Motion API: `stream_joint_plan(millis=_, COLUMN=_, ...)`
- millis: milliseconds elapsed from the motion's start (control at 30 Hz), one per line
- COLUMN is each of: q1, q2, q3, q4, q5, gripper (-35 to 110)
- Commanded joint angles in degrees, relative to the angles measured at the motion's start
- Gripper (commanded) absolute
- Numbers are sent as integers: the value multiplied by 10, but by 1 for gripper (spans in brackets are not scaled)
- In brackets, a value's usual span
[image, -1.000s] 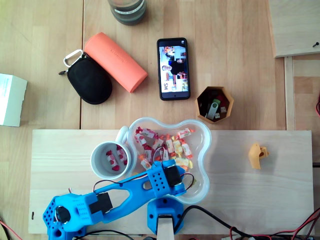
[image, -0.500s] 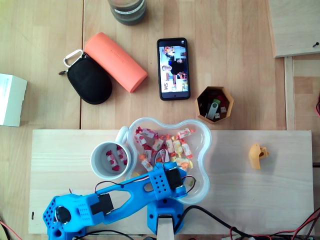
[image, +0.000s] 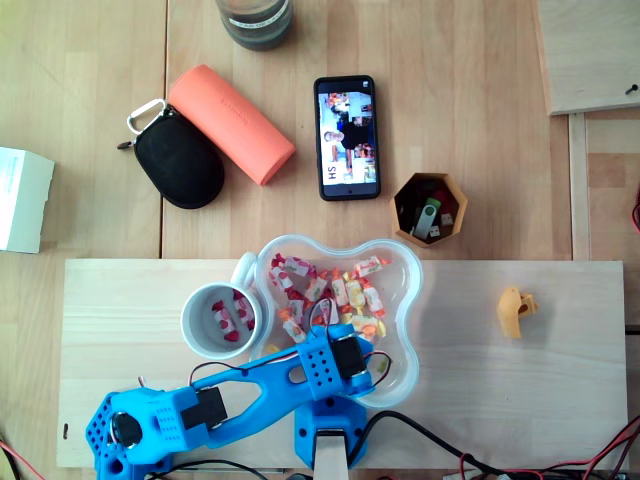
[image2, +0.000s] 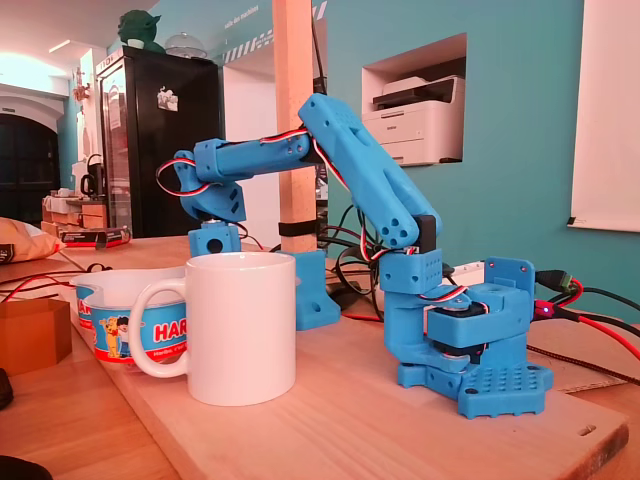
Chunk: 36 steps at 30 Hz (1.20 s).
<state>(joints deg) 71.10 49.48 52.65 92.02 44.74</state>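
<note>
We see the blue gripper (image2: 214, 243) down in the clear, lobed plastic bowl (image: 408, 300), right over the wrapped sweets (image: 340, 288) at its near side. Wrist covers the tips in the overhead view & the mug (image: 192, 305) hides them in the fixed view, so we can't tell whether it holds anything. Mug is white, glossy, just left of the bowl. Both sit on a pale wood board (image: 480, 370). Phone (image: 347, 138) & wooden pot (image: 400, 225) lie beyond.

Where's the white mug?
In the overhead view, the mug stands on the board, just left of the candy bowl.
</note>
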Motion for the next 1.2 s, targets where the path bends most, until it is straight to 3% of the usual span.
stream_joint_plan(millis=0, q1=25, q2=14, q3=-9, q4=25, q5=7, gripper=22)
stream_joint_plan(millis=1167, q1=35, q2=4, q3=-81, q4=63, q5=7, gripper=22)
